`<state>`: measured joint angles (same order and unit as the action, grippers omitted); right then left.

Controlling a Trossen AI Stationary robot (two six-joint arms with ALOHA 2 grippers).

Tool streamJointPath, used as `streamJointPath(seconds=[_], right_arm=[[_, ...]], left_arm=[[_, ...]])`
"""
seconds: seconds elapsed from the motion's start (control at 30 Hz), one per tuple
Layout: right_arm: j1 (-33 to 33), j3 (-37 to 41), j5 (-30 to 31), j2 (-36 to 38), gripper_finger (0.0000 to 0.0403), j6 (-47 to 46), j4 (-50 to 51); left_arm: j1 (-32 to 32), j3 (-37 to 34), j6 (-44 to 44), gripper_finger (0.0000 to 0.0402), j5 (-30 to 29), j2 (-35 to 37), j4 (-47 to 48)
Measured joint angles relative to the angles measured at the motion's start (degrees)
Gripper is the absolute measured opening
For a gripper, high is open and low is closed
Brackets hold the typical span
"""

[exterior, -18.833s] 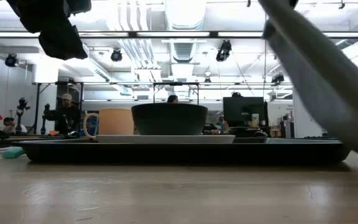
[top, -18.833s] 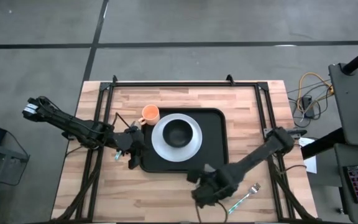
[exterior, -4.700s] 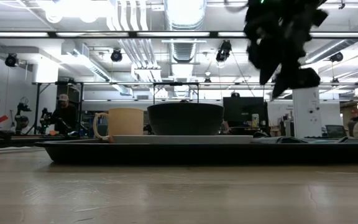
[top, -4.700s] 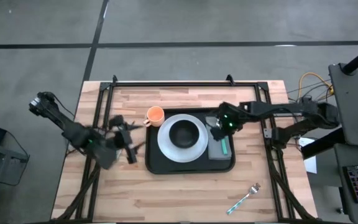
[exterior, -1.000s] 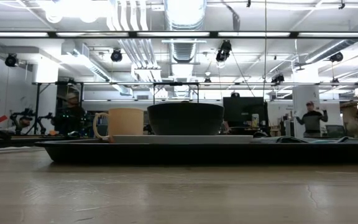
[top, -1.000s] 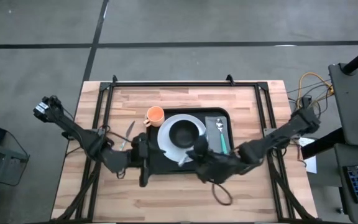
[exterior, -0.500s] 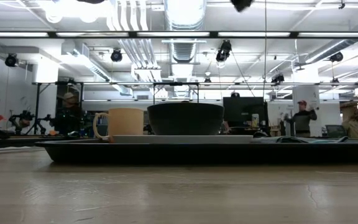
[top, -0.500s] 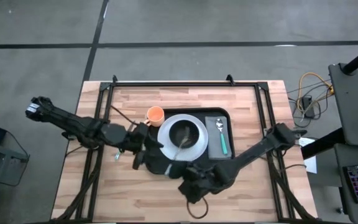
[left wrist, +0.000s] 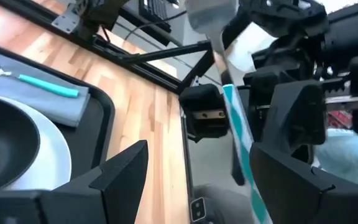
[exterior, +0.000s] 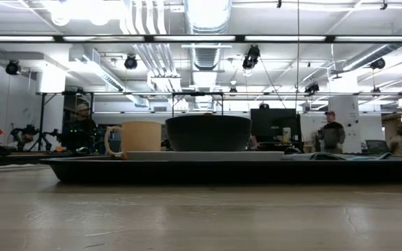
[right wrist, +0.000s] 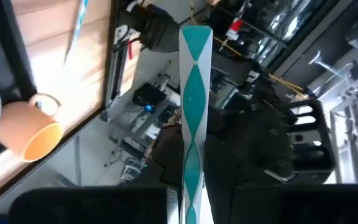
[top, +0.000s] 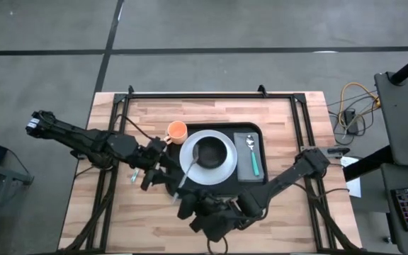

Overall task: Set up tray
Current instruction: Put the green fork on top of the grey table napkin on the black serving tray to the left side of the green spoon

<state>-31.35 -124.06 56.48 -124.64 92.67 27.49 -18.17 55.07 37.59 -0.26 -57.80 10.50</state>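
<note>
The black tray [top: 263,168] lies mid-table and carries a white plate [top: 222,170] with a dark bowl [top: 208,150]. On its right part lies a grey napkin [top: 245,164] with a teal-handled spoon [top: 252,154] on top. An orange cup [top: 176,131] stands at the tray's far left corner. My right gripper [top: 185,202], at the tray's near left corner, is shut on a teal-handled fork [left wrist: 229,106]. My left gripper [top: 153,170] is open just left of the tray and faces the fork without touching it. The low view shows neither gripper. My right gripper pinches the fork's teal-and-white handle [right wrist: 194,168] between its two fingers, which lie along the handle. The fork [top: 184,177] sticks out from the fingers toward the table's far side. Its silver head [left wrist: 209,17] is the free end, over the bowl's left side.
A teal-handled utensil [top: 133,176] lies on the wood left of the tray, under my left arm. A black frame rail [top: 211,95] runs round the table. People stand in the room beyond the table [exterior: 330,132]. Bare wood lies near the front edge [top: 119,227].
My right gripper has carried the fork from over the tray's near middle upward and toward the table's left edge. The fork's head is now over the bowl's left side. My left arm has straightened, and its gripper has stayed open beside the tray.
</note>
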Motion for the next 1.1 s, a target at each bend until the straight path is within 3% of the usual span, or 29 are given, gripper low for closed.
streamJointPath(seconds=[0.2, 0.37, 0.7, 0.87, 1.1], right_arm=[[0.24, -0.33, -1.29, -0.22, 0.0025, 3.20, -4.90], [0.57, 0.47, -2.99, -0.24, 0.0025, 8.29, -9.82], [2.09, 0.62, -5.00, -0.24, 0.0025, 8.54, -10.32], [2.31, 0.78, -5.61, -0.24, 0.0025, 8.54, -10.32], [2.54, 0.87, -5.59, -0.24, 0.0025, 8.54, -10.18]], left_arm=[[0.00, -0.04, -2.78, 0.0260, 0.94, 1.34, -2.40], [1.09, -0.09, -3.00, 0.0260, 5.84, 1.25, -6.35], [1.11, -0.28, -3.54, 0.0254, 6.63, 1.16, -6.49], [1.50, -0.23, -3.95, 0.0198, 6.60, 0.90, -6.47], [1.83, -0.48, -3.86, 0.0057, 6.76, 0.93, -6.46]])
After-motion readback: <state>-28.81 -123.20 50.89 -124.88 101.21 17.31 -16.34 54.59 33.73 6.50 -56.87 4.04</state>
